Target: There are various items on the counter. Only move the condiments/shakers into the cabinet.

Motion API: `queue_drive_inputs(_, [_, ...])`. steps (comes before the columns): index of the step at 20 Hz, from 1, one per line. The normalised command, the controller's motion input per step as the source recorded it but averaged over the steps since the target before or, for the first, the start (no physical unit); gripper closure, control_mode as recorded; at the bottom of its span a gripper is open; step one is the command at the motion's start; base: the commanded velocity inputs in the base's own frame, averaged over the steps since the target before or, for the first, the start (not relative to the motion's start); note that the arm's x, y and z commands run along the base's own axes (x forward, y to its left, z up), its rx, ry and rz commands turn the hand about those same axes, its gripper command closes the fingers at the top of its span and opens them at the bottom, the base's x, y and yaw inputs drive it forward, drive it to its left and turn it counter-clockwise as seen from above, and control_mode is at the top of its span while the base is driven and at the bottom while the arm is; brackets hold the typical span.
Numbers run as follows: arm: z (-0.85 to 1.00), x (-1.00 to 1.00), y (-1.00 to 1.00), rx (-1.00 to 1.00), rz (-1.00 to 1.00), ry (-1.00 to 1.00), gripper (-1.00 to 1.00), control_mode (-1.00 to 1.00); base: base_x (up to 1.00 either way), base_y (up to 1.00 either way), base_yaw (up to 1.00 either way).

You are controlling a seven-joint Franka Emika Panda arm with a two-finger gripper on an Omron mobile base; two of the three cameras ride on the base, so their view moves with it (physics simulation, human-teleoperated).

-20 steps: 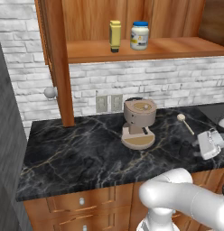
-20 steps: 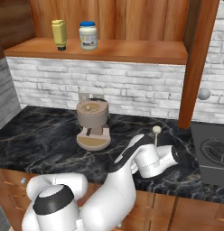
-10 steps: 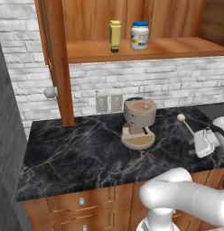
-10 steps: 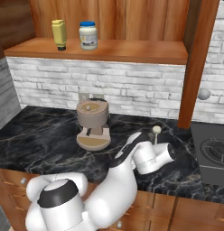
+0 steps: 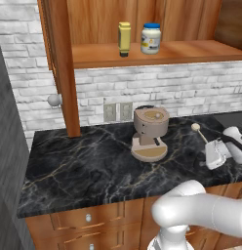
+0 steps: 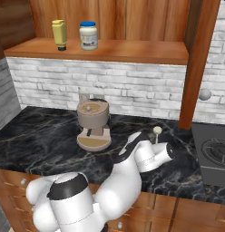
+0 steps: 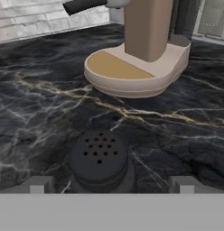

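On the cabinet's plank shelf (image 5: 191,51) (image 6: 132,50) the yellow squeeze bottle (image 5: 124,38) (image 6: 59,34) and the white jar with blue lid (image 5: 151,38) (image 6: 88,35) stand side by side. The black shaker (image 7: 100,161) stands upright on the black marble counter (image 5: 84,166) (image 6: 37,136), its holed top close before the hand camera. My gripper (image 7: 111,185) (image 5: 215,154) is open, one fingertip on each side of the shaker with a gap to it. It hovers low at the counter's right end, in front of the coffee machine.
The tan coffee machine (image 5: 151,132) (image 6: 93,122) (image 7: 141,45) stands just beyond the shaker. A light wooden spoon (image 5: 198,132) (image 6: 156,133) lies beside the hand. The open cabinet door (image 5: 59,63) (image 6: 198,59) juts out. A stove (image 6: 214,154) is at the right.
The hand has crept a little left along the counter toward the coffee machine. The bottle and jar on the shelf have not moved.
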Motion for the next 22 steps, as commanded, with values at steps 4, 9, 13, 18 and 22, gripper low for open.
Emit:
queue_drive_inputs(4, [-0.13, 0.06, 0.01, 0.0, 0.0, 0.0, -1.0, -1.0, 0.0, 0.0, 0.0])
queue_drive_inputs(9, [-0.01, 0.0, 0.0, 0.0, 0.0, 0.0, 1.0, -1.0, 0.0, 0.0, 0.0])
queue_drive_inputs(13, [0.4, -0.13, -0.05, 0.02, 0.0, -0.02, 1.0, -1.0, 0.0, 0.0, 0.0])
queue_drive_inputs(18, [1.0, -0.48, -0.28, 0.07, 0.0, -0.18, 1.0, -1.0, 0.0, 0.0, 0.0])
queue_drive_inputs(22, [1.0, -0.5, -0.09, 0.0, -0.01, -0.28, 1.0, -1.0, 0.0, 0.0, 0.0])
